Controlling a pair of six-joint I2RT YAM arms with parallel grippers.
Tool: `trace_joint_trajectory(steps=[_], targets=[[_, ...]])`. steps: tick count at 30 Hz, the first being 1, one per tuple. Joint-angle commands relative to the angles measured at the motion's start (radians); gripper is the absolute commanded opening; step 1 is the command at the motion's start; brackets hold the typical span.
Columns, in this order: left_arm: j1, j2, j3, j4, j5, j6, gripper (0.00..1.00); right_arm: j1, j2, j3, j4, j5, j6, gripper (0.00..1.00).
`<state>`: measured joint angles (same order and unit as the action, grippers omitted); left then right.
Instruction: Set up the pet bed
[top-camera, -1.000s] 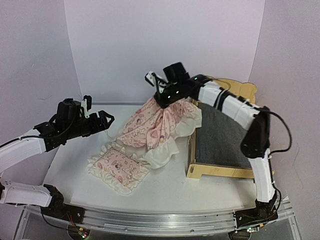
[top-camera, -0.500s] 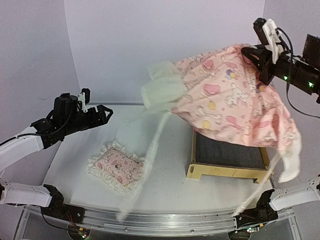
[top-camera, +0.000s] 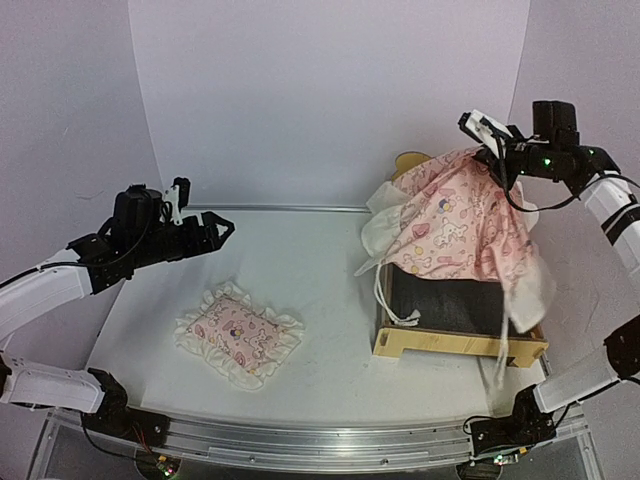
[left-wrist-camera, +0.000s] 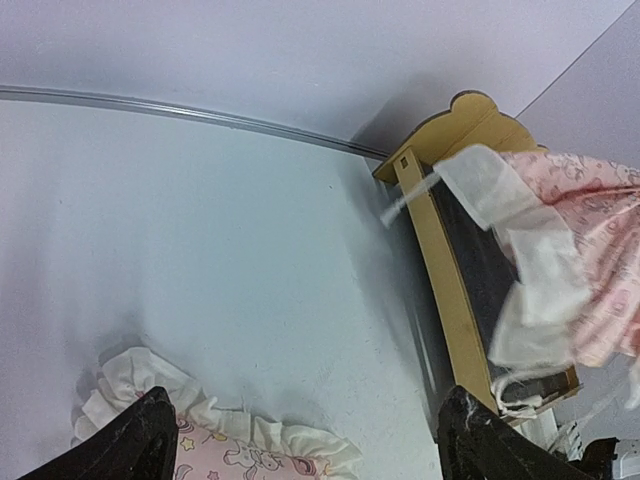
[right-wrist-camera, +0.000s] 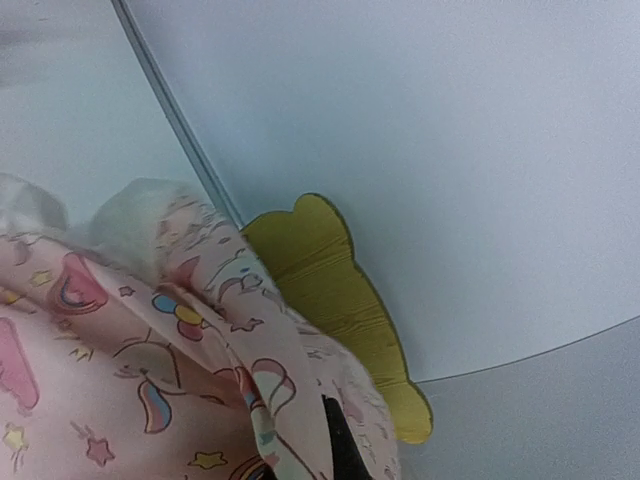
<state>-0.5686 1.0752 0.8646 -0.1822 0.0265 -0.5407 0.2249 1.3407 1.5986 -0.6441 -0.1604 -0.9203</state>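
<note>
Pink prints, pale wood, dark grey.
The blanket (top-camera: 455, 225) is pink with cartoon animals and stars, white-ruffled; the pillow (top-camera: 240, 335) matches; the pet bed (top-camera: 450, 347) is light plywood, its mattress pad (top-camera: 445, 300) dark grey.

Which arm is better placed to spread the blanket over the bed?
Right. Its claw grips the blanket hanging over the pet bed; the left claw is open and far off, nearer the pillow.

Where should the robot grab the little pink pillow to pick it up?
Probably by a ruffled corner, coming straight down from above with the open left pincer. The pillow lies flat on the table, so only its top and thin frill are easy to pinch.
</note>
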Motion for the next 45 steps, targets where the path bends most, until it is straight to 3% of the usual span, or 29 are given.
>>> trace_joint_trajectory(steps=[1, 7, 14, 19, 24, 25, 26, 27, 28, 31, 35, 39, 42, 45], targets=[[0.002, -0.024, 0.064, 0.059, 0.036, 0.032, 0.91, -0.114, 0.005, 0.001, 0.202, -0.343, -0.028, 0.00], [0.003, -0.008, 0.080, 0.059, 0.037, 0.073, 0.91, -0.216, 0.123, 0.074, 0.201, -0.498, -0.028, 0.00], [0.003, 0.048, 0.109, 0.062, 0.076, 0.093, 0.91, -0.298, 0.130, 0.067, 0.175, -0.630, -0.028, 0.00], [0.003, 0.078, 0.120, 0.076, 0.121, 0.088, 0.92, -0.338, 0.141, 0.030, 0.151, -0.676, -0.051, 0.00], [0.002, 0.091, 0.088, 0.139, 0.195, 0.050, 0.92, -0.347, 0.144, -0.060, 0.129, -0.628, -0.087, 0.00], [0.003, 0.094, 0.077, 0.163, 0.226, 0.043, 0.92, -0.357, 0.144, -0.100, 0.131, -0.578, -0.092, 0.07], [0.003, 0.099, 0.069, 0.176, 0.261, 0.040, 0.92, -0.368, 0.143, -0.140, 0.136, -0.504, -0.088, 0.28], [0.003, 0.102, 0.064, 0.201, 0.290, 0.036, 0.92, -0.375, 0.136, -0.186, 0.161, -0.406, -0.071, 0.84], [0.003, 0.104, 0.058, 0.223, 0.317, 0.035, 0.92, -0.378, 0.117, -0.237, 0.245, -0.301, -0.024, 0.96], [0.001, 0.113, 0.044, 0.263, 0.377, 0.036, 0.93, -0.378, 0.025, -0.311, 0.374, -0.109, 0.241, 0.98], [-0.044, 0.196, 0.079, 0.286, 0.427, 0.029, 0.93, -0.373, 0.015, -0.162, 0.170, -0.062, 0.682, 0.98], [-0.149, 0.335, 0.148, 0.303, 0.420, 0.034, 0.93, -0.371, 0.030, -0.174, 0.045, -0.115, 1.076, 0.98], [-0.239, 0.464, 0.230, 0.315, 0.406, 0.031, 0.92, -0.366, 0.044, -0.216, 0.030, -0.199, 1.162, 0.98], [-0.331, 0.599, 0.334, 0.329, 0.396, 0.024, 0.91, -0.360, 0.053, -0.215, -0.006, -0.199, 1.139, 0.98]])
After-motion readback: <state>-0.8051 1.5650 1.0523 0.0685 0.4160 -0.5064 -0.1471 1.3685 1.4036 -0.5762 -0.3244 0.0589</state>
